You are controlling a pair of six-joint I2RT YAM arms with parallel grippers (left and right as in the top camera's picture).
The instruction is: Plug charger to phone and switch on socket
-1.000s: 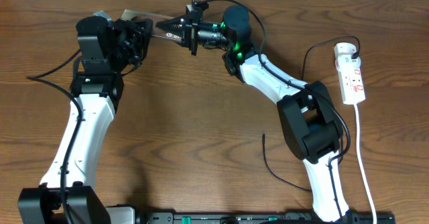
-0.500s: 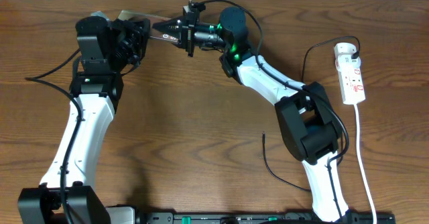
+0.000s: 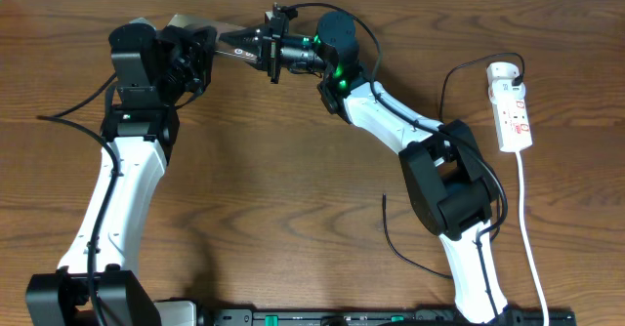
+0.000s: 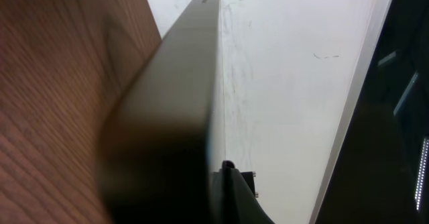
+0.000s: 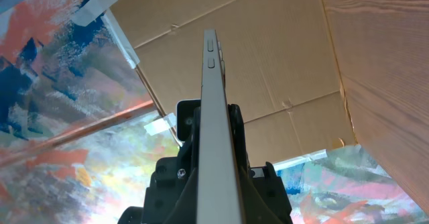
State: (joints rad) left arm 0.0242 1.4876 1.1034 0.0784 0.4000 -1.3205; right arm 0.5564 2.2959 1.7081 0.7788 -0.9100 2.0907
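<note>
The phone (image 3: pixel 184 21) is lifted off the table at the back left, held edge-on. My right gripper (image 3: pixel 228 41) is shut on it; in the right wrist view its thin edge (image 5: pixel 213 56) with side buttons runs up from between the jaws (image 5: pixel 214 110). My left gripper (image 3: pixel 200 51) is shut, its fingers closed on the phone, whose blurred edge (image 4: pixel 181 83) runs up between them (image 4: pixel 226 165). The charger's thin black cable (image 3: pixel 410 260) lies on the table, with its free tip (image 3: pixel 384 201) beside the right arm. At the right edge lies the white socket (image 3: pixel 515 111).
The socket's white cord (image 3: pixel 527 238) runs down the right side toward the front edge. A loose black wire (image 3: pixel 68 106) trails left of the left arm. Both arms stretch toward the table's back edge, next to a wall.
My right gripper has carried the phone a little left and back, toward the left gripper. The left gripper's fingers have closed.
</note>
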